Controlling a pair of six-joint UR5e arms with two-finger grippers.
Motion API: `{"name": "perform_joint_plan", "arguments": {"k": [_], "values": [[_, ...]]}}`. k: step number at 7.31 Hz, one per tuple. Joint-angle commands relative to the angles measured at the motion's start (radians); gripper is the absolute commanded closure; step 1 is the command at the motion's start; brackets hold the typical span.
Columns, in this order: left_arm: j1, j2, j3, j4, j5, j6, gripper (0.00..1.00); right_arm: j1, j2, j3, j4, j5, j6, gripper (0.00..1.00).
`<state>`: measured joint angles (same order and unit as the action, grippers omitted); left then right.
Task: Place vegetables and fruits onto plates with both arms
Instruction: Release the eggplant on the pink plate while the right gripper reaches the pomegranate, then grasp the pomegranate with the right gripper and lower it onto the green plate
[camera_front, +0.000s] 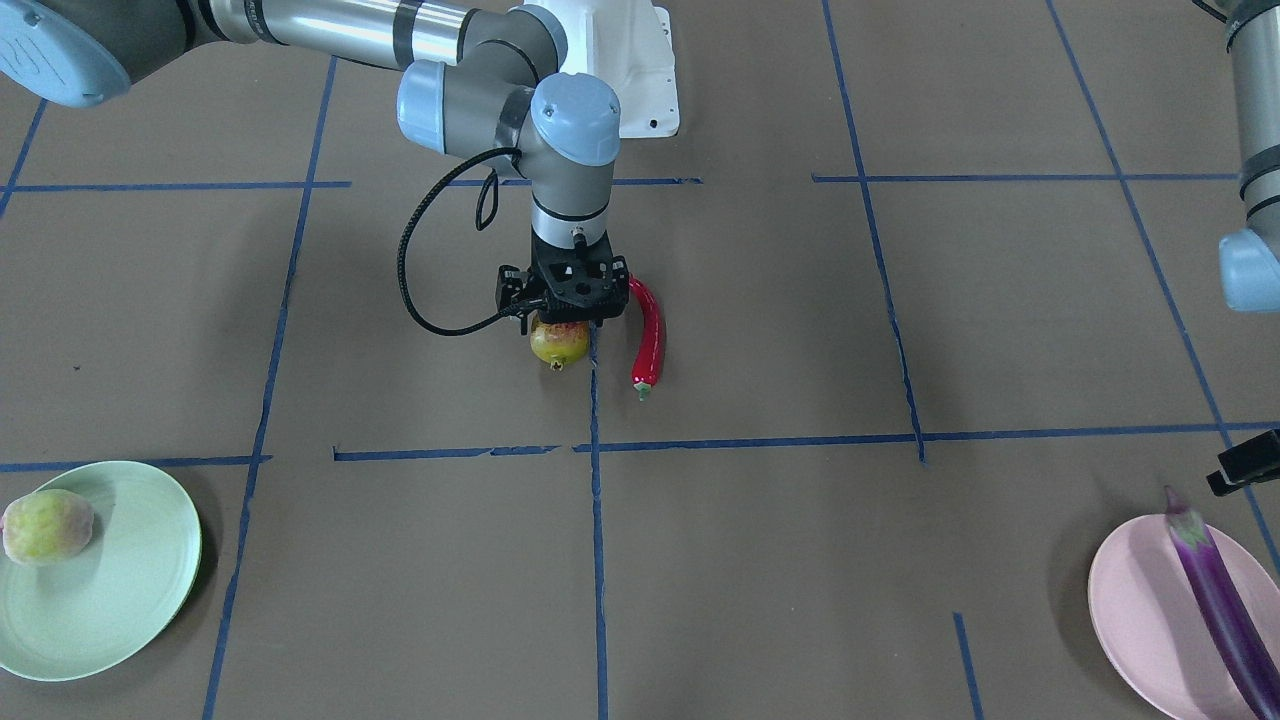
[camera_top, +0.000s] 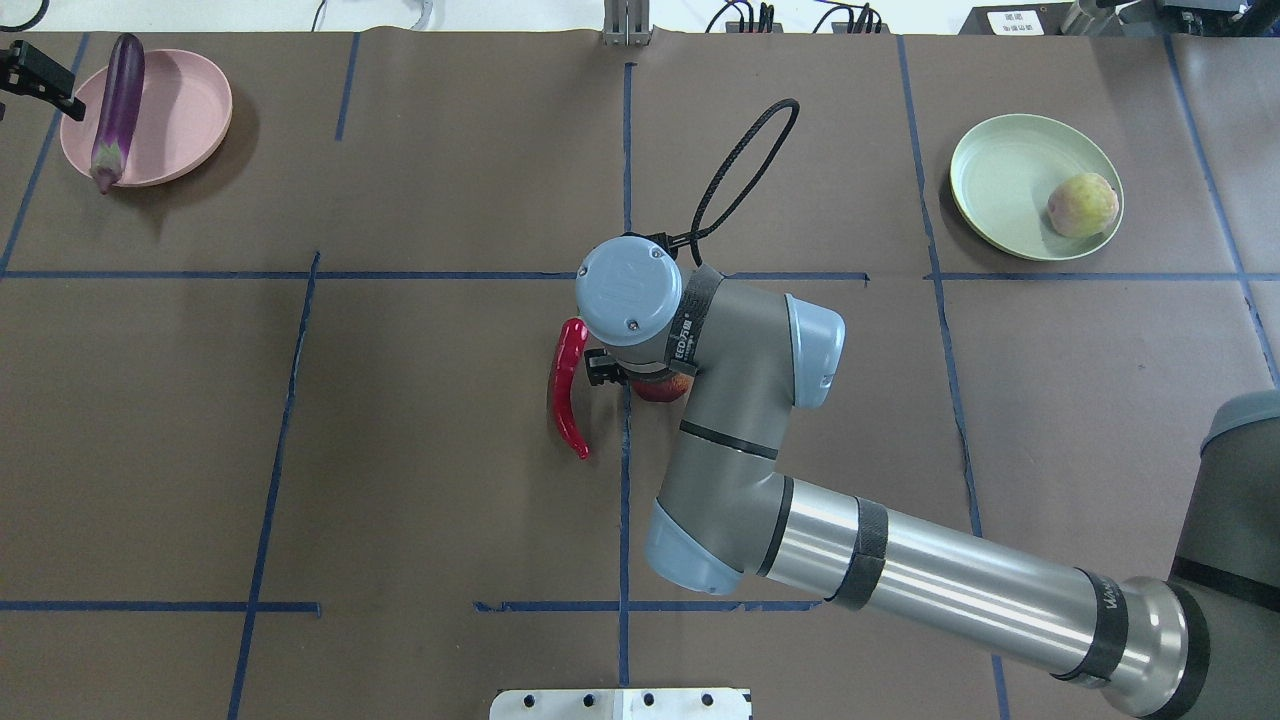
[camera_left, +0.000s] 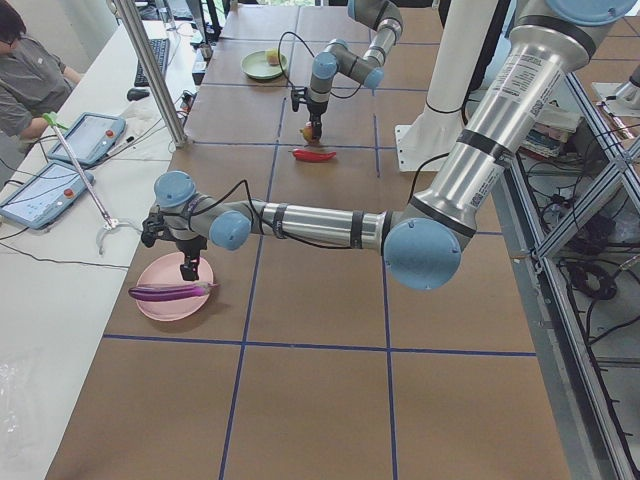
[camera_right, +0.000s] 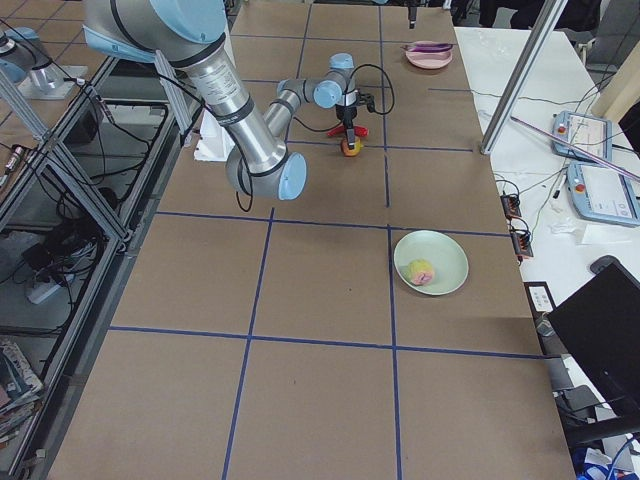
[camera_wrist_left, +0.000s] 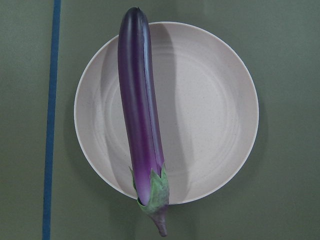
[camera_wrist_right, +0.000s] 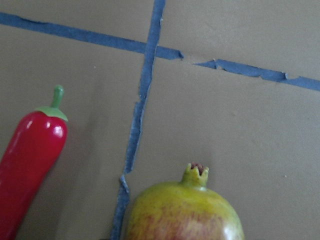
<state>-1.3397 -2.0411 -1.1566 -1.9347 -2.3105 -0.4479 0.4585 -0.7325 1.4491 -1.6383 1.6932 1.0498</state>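
My right gripper (camera_front: 563, 318) is down over the red-yellow pomegranate (camera_front: 560, 343), which also fills the bottom of the right wrist view (camera_wrist_right: 182, 212). Its body hides the fingers, so I cannot tell if they grip. The red chili (camera_front: 650, 335) lies just beside them on the table. The purple eggplant (camera_wrist_left: 140, 110) lies across the pink plate (camera_wrist_left: 210, 110), its cap over the rim. My left gripper (camera_left: 189, 268) hovers above it, open and empty. The peach (camera_top: 1082, 204) sits on the green plate (camera_top: 1000, 180).
The white robot base (camera_top: 620, 703) stands at the near table edge. Blue tape lines (camera_front: 596, 560) grid the brown table. A person and tablets (camera_left: 85, 135) are at a side bench. A black cable loop (camera_top: 740, 170) arches off my right wrist.
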Motion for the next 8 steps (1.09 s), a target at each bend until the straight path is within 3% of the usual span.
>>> {"name": "perform_joint_plan", "arguments": {"k": [1,2,3,4,5,8], "values": [[0.001,0.007,-0.002,-0.001,-0.001,0.000,0.00,-0.003,-0.001,-0.021,0.000,-0.001,-0.013,0.02],[0.001,0.007,-0.002,-0.001,-0.001,0.000,0.00,-0.003,0.002,-0.023,0.000,0.003,-0.014,0.21],[0.001,0.007,-0.002,-0.001,-0.001,0.000,0.00,0.000,0.005,-0.021,0.002,0.008,-0.008,0.69],[0.001,0.007,-0.002,-0.001,-0.001,0.000,0.00,0.020,0.013,-0.013,-0.002,0.014,-0.005,0.92],[0.001,0.007,-0.003,-0.001,-0.001,-0.002,0.00,0.087,0.010,-0.009,-0.003,0.078,-0.031,0.93],[0.014,0.009,-0.002,-0.003,-0.001,-0.005,0.00,0.375,-0.060,-0.027,0.000,0.250,-0.451,0.93]]}}
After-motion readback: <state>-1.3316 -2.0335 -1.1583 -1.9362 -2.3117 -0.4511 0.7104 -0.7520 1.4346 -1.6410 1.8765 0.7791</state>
